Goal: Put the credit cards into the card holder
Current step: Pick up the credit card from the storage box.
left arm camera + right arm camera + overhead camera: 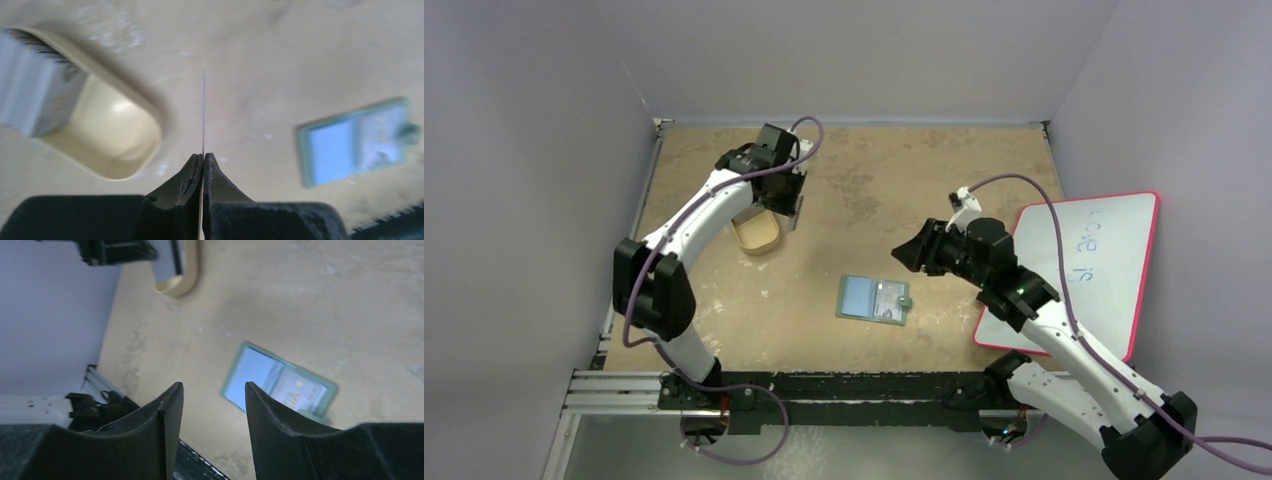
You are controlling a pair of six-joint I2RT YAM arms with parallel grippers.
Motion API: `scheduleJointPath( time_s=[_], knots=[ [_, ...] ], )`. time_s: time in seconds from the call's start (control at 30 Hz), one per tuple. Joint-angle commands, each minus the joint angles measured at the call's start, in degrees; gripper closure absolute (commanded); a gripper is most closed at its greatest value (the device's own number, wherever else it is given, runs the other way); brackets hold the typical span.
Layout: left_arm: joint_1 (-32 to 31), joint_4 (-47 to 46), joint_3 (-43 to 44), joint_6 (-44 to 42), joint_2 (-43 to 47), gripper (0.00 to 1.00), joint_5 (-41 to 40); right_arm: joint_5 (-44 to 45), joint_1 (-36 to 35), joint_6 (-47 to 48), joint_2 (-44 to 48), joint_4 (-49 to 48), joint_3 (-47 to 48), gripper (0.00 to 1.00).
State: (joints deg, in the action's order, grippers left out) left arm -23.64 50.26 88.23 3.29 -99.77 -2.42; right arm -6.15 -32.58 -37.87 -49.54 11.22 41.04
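The card holder (874,298) lies open on the table's middle, its bluish clear pockets facing up; it also shows in the left wrist view (357,140) and the right wrist view (277,382). My left gripper (786,203) is above the tan tray's right side, shut (203,156) on one credit card (203,110), which I see edge-on as a thin line sticking out past the fingertips. More credit cards (35,95) stand stacked in the tray. My right gripper (911,255) hovers open and empty (213,385) to the upper right of the card holder.
The tan oval tray (759,245) sits at the left back (115,150). A pink-edged whiteboard (1084,270) lies at the right under the right arm. A black rail runs along the near table edge (844,385).
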Motion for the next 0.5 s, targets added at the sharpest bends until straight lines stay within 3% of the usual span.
scheduleJointPath(
  time_s=[0.0, 0.17, 0.3, 0.37, 0.47],
  knots=[
    [0.22, -13.68, -6.69, 12.20, 9.70, 1.00, 26.50, -7.96, 0.06, -4.47, 3.47, -13.80, -1.08, 0.49],
    [0.12, -28.89, -14.62, 24.70, 15.89, 1.00, 41.64, -12.60, 0.05, -11.85, 4.42, -21.62, -3.27, 0.55],
    [0.17, -55.89, -26.33, 42.89, 22.20, 1.00, 49.22, -12.16, 0.02, -17.17, 7.78, -34.76, -7.77, 0.64],
    [-0.07, -65.09, -30.93, 51.06, 24.12, 1.00, 51.44, -12.10, 0.05, -19.42, 8.48, -38.69, -9.17, 0.65],
    [-0.99, -67.54, -34.80, 52.57, 26.33, 1.00, 53.74, -13.45, 0.06, -18.82, 6.33, -38.94, -7.23, 0.63]
  ],
)
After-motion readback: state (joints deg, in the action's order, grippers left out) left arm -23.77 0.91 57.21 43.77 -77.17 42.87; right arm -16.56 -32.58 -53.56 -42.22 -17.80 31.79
